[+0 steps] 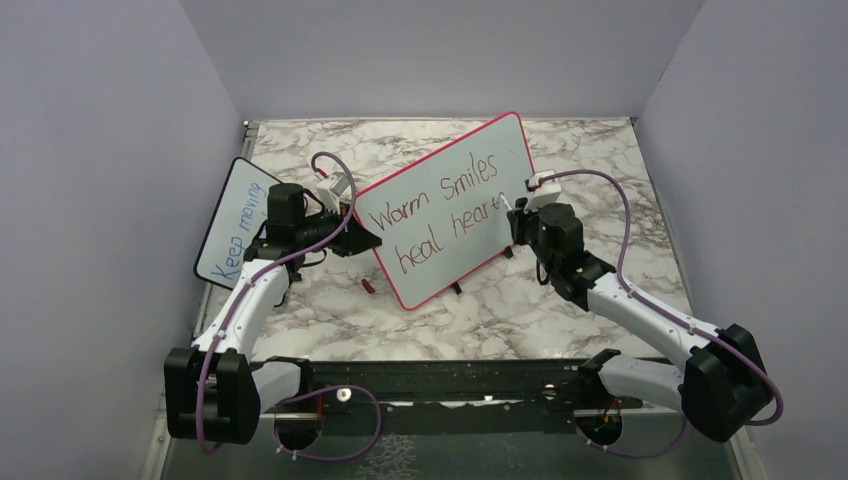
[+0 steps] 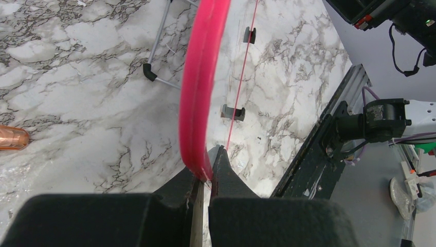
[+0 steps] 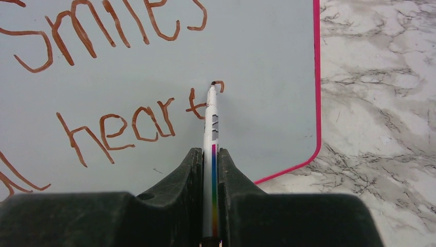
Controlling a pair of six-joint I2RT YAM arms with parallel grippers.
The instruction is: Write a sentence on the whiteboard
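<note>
**Both grippers pinching, marker tip on the whiteboard**

The right gripper (image 3: 210, 154) is pinching a white marker (image 3: 211, 118) with a rainbow stripe, its jaws pressing against the barrel. The marker's tip is touching the whiteboard (image 3: 267, 62) just right of the "t" in "heart", where a small curved stroke is showing. The sentence (image 3: 118, 128) is running in red-brown across two lines, reading "Warm Smiles" above and "heal heart" below, and the lower line is ending near the board's right edge.

The left gripper (image 2: 205, 167) is clamping the whiteboard's pink-red frame at its left edge, jaws pressing together on the rim. The whiteboard is standing propped up on small black feet in the middle of the marble tabletop (image 2: 77, 77), between the two arms. A small copper-coloured cap (image 2: 11, 138) is lying on the tabletop near the board's lower left corner. A small board (image 1: 232, 215) with a black frame and blue writing, "Keep moving", is sitting beyond the left arm, near the left wall.
</note>
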